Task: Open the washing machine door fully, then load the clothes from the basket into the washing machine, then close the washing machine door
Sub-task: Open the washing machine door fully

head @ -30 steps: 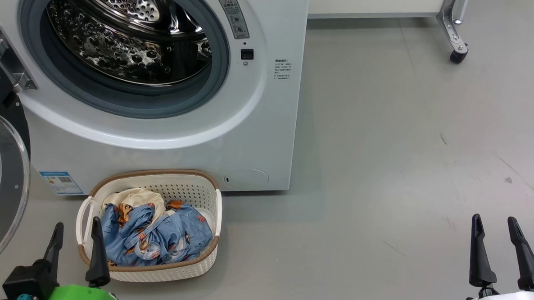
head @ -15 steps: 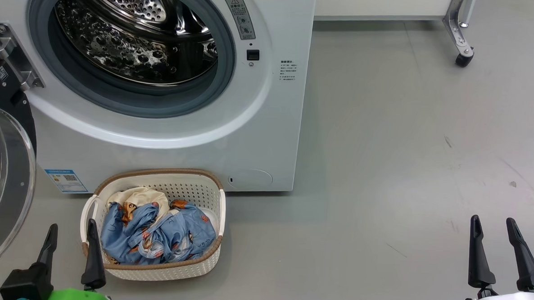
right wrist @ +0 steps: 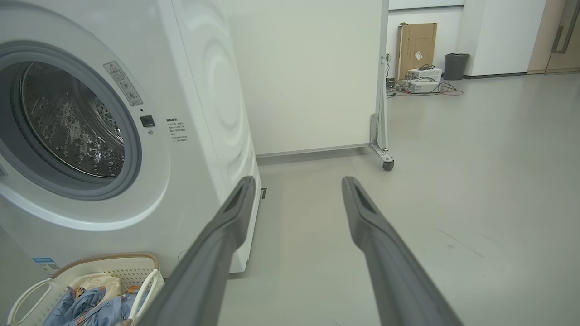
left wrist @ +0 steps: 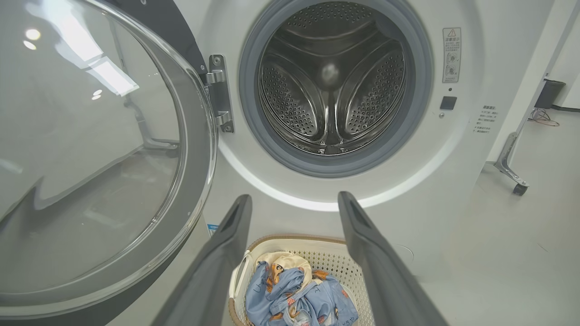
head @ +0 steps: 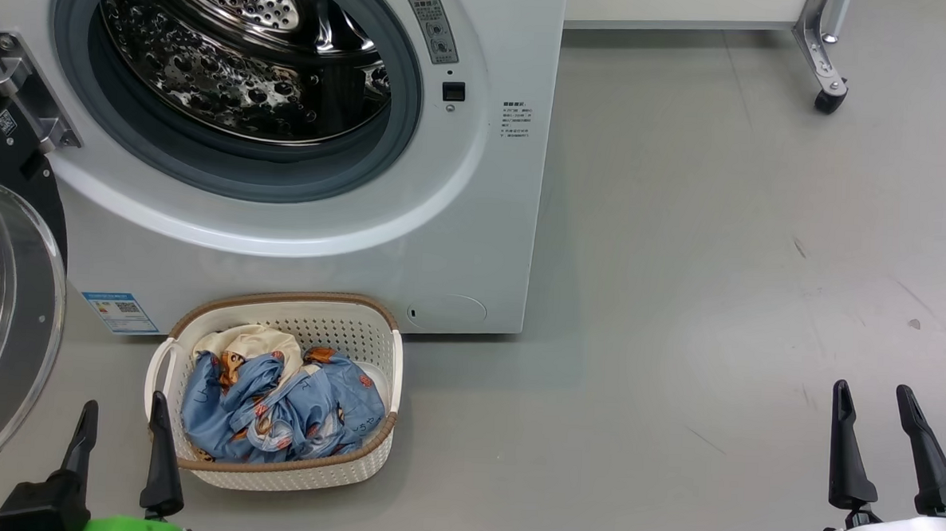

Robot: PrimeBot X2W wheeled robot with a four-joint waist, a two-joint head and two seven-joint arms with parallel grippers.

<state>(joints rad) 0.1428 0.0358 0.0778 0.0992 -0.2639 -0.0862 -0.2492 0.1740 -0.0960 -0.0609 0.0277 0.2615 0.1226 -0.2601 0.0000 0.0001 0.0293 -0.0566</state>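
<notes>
Lower the left gripper (head: 124,402), jaws spread and empty just beside the basket (head: 280,298), onto the clothes (head: 283,413); pinch deep, clear of the brown rim. Leave the right gripper (head: 872,388), also spread, well apart. Beyond, aim for the washing machine (head: 475,218): steel drum (head: 234,71) bare, washing machine door (head: 7,341) swung wide.

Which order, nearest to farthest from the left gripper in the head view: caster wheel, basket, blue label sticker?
1. basket, just right of the left gripper.
2. blue label sticker, ahead on the washing machine's lower front.
3. caster wheel, far off at the view's upper right.
</notes>
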